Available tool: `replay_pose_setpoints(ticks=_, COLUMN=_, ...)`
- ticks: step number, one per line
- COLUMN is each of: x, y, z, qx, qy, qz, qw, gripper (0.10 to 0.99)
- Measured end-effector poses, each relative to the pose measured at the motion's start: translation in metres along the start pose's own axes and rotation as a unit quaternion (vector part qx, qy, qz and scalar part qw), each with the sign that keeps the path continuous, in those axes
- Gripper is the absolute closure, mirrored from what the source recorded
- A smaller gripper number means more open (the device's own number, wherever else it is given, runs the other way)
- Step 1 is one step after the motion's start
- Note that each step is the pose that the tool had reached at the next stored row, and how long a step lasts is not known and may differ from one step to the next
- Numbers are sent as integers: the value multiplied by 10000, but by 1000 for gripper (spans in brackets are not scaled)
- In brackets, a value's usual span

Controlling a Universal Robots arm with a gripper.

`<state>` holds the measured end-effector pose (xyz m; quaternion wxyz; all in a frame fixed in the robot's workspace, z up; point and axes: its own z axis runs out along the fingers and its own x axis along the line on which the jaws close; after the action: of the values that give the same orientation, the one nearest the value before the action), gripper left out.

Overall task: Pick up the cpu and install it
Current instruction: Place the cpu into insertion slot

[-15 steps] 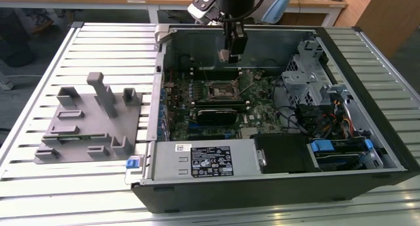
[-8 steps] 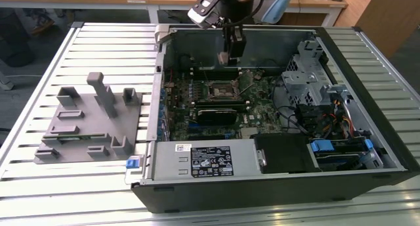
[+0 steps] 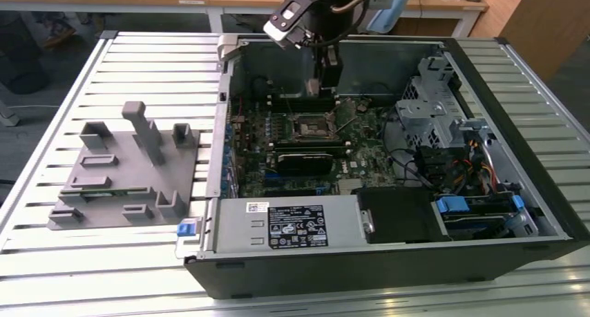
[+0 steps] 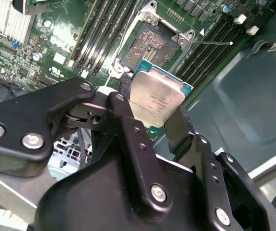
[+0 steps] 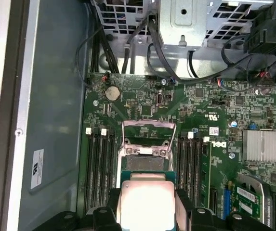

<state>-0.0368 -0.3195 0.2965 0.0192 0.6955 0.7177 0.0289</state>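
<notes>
Silvery cpu (image 4: 158,96): pinched by its edges between gripper (image 4: 152,113) fingers, clamped tight on it.
Socket (image 4: 150,45): frame lifted, bare, just ahead of cpu, not touching.

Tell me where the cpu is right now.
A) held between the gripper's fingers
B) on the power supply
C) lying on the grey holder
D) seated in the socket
A: in the second wrist view the cpu sits clamped in the gripper, short of the empty socket.

Arm (image 3: 325,3) angled downward, tool (image 4: 152,113) vertical, fingers (image 4: 177,129) clamped on the cpu (image 4: 157,98)
</notes>
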Motion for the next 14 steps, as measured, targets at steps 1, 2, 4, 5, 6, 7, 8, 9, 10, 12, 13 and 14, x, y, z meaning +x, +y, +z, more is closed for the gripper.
replay_pose_setpoints(ticks=1, x=0, y=-1, z=18, qx=0, qy=0, qz=-2, qw=10000, gripper=553)
replay_pose_setpoints(ticks=2, x=0, y=-3, z=36, qx=0, qy=0, qz=-9, qw=10000, gripper=553)
replay_pose_setpoints(ticks=4, x=1, y=-5, z=74, qx=0, qy=3, qz=-45, qw=10000, gripper=553)
replay_pose_setpoints(ticks=5, x=1, y=-7, z=92, qx=1, qy=5, qz=-62, qw=10000, gripper=553)
replay_pose_setpoints(ticks=6, x=2, y=-8, z=110, qx=1, qy=6, qz=-77, qw=10000, gripper=553)
replay_pose_setpoints(ticks=7, x=3, y=-9, z=127, qx=1, qy=6, qz=-85, qw=10000, gripper=553)
replay_pose_setpoints(ticks=8, x=4, y=-10, z=145, qx=1, qy=6, qz=-87, qw=10000, gripper=553)
replay_pose_setpoints(ticks=9, x=4, y=-11, z=164, qx=1, qy=6, qz=-87, qw=10000, gripper=553)
replay_pose_setpoints(ticks=10, x=4, y=-13, z=182, qx=1, qy=7, qz=-87, qw=10000, gripper=553)
replay_pose_setpoints(ticks=12, x=3, y=-15, z=218, qx=1, qy=6, qz=-87, qw=10000, gripper=553)
replay_pose_setpoints(ticks=13, x=3, y=-16, z=237, qx=1, qy=5, qz=-87, qw=10000, gripper=553)
replay_pose_setpoints(ticks=14, x=3, y=-18, z=255, qx=1, qy=4, qz=-87, qw=10000, gripper=553)
